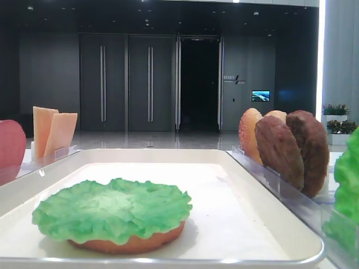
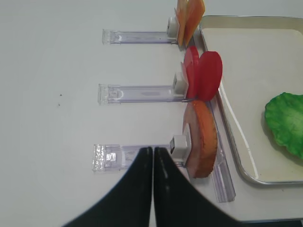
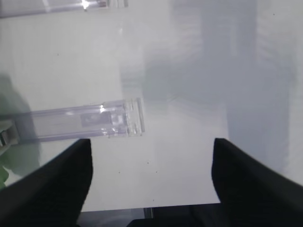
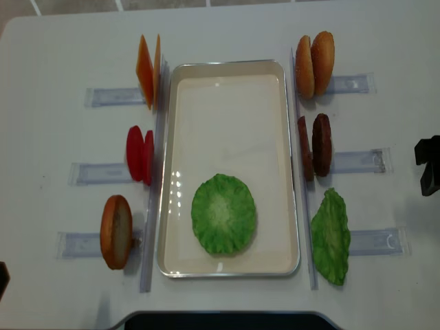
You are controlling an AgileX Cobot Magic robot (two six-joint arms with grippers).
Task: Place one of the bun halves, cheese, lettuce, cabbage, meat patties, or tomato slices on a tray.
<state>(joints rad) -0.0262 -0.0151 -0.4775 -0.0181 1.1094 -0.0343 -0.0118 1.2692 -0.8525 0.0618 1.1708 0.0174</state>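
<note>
Overhead view, near to far: lettuce (image 4: 223,214) sits on a bun half (image 1: 129,241) at the tray's (image 4: 229,75) 6 o'clock end. Left gripper (image 2: 154,151) has fingers pressed together, holding nothing; right gripper (image 3: 151,165) fingers spread wide over bare table (image 3: 189,71).

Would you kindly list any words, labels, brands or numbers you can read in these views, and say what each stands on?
No text can be read.
Wall sign beside the dark doorway: some marks, too small and blurred to read.
Small lit screen on the far wall: too small to read.
Tray, food and racks: no labels.
</note>
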